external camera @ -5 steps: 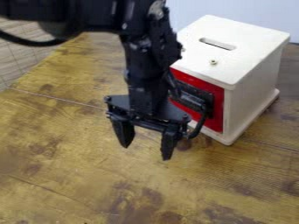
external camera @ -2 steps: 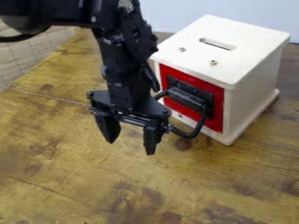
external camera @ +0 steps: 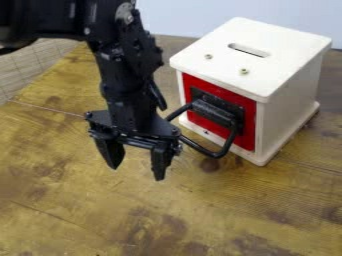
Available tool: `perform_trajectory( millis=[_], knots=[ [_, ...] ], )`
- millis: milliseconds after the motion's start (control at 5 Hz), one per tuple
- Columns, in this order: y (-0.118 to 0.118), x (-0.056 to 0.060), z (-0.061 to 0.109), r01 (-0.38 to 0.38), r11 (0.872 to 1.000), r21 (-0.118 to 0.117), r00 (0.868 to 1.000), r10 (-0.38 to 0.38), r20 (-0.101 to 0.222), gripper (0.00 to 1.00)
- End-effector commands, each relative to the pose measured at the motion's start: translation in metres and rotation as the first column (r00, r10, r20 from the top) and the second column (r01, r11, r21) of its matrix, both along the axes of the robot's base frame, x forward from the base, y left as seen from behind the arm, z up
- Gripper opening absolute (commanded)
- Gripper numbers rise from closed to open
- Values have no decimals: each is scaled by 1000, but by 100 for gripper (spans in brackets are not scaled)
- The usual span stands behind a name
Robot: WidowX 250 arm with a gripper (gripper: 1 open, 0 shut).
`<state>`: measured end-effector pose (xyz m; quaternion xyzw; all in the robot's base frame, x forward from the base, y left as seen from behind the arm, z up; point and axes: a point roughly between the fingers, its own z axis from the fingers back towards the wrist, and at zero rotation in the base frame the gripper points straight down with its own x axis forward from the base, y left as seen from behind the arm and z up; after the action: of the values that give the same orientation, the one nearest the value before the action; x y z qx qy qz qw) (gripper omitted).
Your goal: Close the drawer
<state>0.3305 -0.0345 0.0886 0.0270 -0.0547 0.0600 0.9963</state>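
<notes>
The drawer (external camera: 245,110) shows its flat red front in the left face of the cream-white cabinet (external camera: 274,62), about level with that face. Its black loop handle (external camera: 218,131) sticks out toward the lower left. My gripper (external camera: 134,166) hangs over the wooden table to the left of the handle, fingers pointing down. It is open with nothing between the fingers and stands apart from the handle. The black arm (external camera: 123,70) rises behind it to the upper left.
The cabinet stands at the back right of the worn wooden tabletop (external camera: 80,220), with a slot (external camera: 249,49) in its top. A pale woven surface (external camera: 30,68) lies at the far left edge.
My gripper has moved left and a little toward the camera, away from the drawer's handle, staying open. The drawer front looks unchanged.
</notes>
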Motion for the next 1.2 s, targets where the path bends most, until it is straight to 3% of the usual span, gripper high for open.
perform_trajectory(
  millis=[0, 400, 800, 1000],
  knots=[
    [3, 10, 20, 17, 1000, -7, 996, -16, 86, 100],
    [-12, 22, 17, 110, 994, 17, 989, -111, 97, 100],
    [-21, -4, 18, 145, 989, 25, 985, -146, 93, 100],
    [-1, -4, 16, 93, 995, 24, 992, -95, 87, 100]
  ],
)
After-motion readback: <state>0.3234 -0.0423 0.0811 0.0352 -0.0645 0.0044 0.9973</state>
